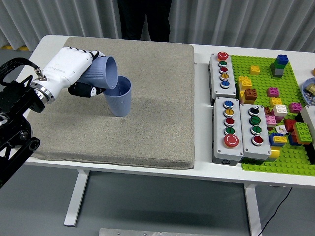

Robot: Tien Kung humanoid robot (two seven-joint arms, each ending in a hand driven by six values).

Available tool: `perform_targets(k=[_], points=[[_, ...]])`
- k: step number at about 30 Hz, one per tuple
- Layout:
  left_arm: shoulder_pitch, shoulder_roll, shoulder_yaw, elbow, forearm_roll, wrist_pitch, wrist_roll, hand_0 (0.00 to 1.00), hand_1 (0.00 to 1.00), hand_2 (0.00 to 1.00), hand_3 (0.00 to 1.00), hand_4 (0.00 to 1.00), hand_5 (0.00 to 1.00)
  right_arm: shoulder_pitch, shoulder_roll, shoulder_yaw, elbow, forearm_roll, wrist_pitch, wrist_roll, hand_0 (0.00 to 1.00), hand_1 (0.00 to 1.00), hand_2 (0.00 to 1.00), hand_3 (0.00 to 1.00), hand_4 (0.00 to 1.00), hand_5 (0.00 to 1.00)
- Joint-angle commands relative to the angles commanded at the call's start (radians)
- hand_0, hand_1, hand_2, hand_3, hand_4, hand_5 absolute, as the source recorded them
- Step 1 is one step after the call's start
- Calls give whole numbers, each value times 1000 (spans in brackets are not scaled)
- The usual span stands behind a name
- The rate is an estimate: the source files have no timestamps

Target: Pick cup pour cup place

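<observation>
A blue-grey cup (119,98) stands upright on the beige mat (147,113), left of its middle. My left hand (78,73), white with black fingertips, is shut on a second blue-grey cup (101,73). That held cup is tipped on its side with its mouth pointing right and down, over the standing cup's rim. The two rims are very close; I cannot tell if they touch. My right hand is out of view.
Three grey button boxes (236,115) lie right of the mat. A green baseplate (275,113) with several loose bricks fills the table's right end. A person in dark clothes (145,19) stands at the far side, hands unseen.
</observation>
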Motion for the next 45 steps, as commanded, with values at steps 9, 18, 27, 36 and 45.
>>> perform_targets(k=[9, 18, 27, 36, 45], points=[[-33, 21, 27, 7, 0, -4, 11, 520, 537, 552, 523, 655, 233, 2, 0, -3, 0, 6, -1, 2, 680, 674, 682, 641, 439, 176], [-49, 40, 45, 15, 0, -11, 21, 520, 537, 552, 521, 655, 229, 5, -1, -4, 0, 10, -1, 2, 680, 674, 682, 641, 439, 176], [-65, 54, 67, 23, 0, -13, 27, 521, 537, 551, 521, 653, 224, 9, -2, -6, 0, 15, -2, 4, 680, 673, 682, 641, 439, 175], [-78, 60, 95, 30, 0, -9, 41, 519, 537, 552, 522, 652, 222, 9, -2, -8, 0, 17, -2, 4, 681, 673, 682, 641, 439, 174], [-84, 67, 97, 30, 0, -10, 51, 519, 536, 552, 523, 650, 216, 10, -2, -9, 0, 20, -3, 4, 680, 673, 682, 641, 438, 172]])
